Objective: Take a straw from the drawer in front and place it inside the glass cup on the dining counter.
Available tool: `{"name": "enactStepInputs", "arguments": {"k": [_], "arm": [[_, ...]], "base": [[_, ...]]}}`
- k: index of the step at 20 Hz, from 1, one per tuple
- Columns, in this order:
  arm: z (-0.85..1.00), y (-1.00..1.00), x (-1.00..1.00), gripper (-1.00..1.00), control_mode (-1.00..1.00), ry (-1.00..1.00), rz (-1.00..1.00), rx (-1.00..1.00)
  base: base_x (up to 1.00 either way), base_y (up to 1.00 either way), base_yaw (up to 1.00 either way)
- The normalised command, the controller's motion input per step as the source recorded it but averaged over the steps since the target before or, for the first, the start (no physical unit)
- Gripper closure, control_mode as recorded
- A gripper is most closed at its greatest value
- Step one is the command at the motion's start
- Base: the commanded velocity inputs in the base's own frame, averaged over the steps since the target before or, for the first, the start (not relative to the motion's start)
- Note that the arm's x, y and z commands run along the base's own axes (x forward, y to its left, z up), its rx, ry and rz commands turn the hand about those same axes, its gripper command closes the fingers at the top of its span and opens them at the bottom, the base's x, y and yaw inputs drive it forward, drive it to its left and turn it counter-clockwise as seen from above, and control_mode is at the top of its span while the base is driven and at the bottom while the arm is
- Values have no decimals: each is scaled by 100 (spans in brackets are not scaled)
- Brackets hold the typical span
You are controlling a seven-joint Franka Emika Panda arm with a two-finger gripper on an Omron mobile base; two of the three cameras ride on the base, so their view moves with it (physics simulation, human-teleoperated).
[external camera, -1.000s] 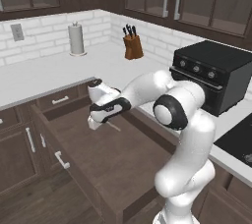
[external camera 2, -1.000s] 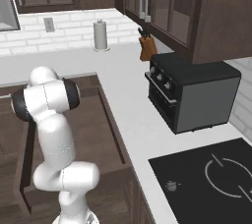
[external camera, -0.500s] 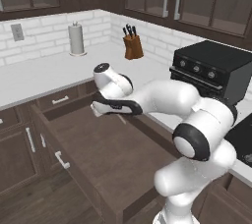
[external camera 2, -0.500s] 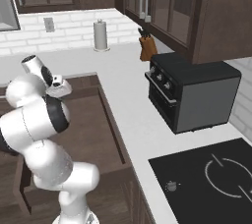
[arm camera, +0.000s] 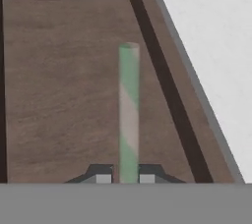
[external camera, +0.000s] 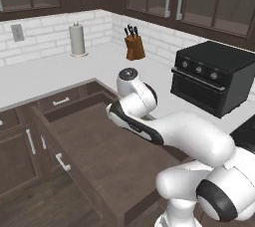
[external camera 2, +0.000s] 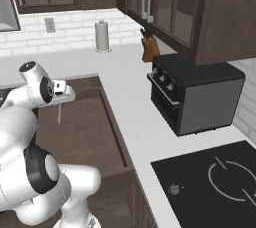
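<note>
Above open drawer (arm camera: 69, 95), gripper (arm camera: 125, 178) fingers pinch upright straw (arm camera: 129, 115) between them

A white worktop (external camera: 45, 74) is backed by white brick tiles (external camera: 45, 34), dark glass-fronted cabinets (external camera 2: 165, 7) are hung above, and a paper towel roll (external camera: 77, 39), a knife block (external camera: 133, 47), a black oven (external camera 2: 192, 94) and a cooktop (external camera 2: 210, 182) are set along it.

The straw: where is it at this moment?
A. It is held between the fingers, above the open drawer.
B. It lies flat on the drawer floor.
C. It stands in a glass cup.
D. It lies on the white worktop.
A. In the hand view the straw rises from between the two fingers, with the floor of the open drawer behind it.
</note>
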Motion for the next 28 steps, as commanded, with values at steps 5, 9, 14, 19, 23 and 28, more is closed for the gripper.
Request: {"name": "enactStepInputs", "arguments": {"k": [5, 9, 14, 19, 23, 28], "arm": [[4, -14, -10, 100, 100, 0, 0, 6], [0, 0, 0, 100, 100, 0, 0, 0], [0, 0, 0, 100, 100, 0, 0, 0], [0, 0, 0, 100, 100, 0, 0, 0], [0, 0, 0, 100, 100, 0, 0, 0], [0, 0, 0, 100, 100, 0, 0, 0]], "base": [[-41, -9, 0], [-100, -1, 0], [-100, 20, 14], [-54, 68, 59], [-27, 65, 75], [-15, 64, 76]]}}
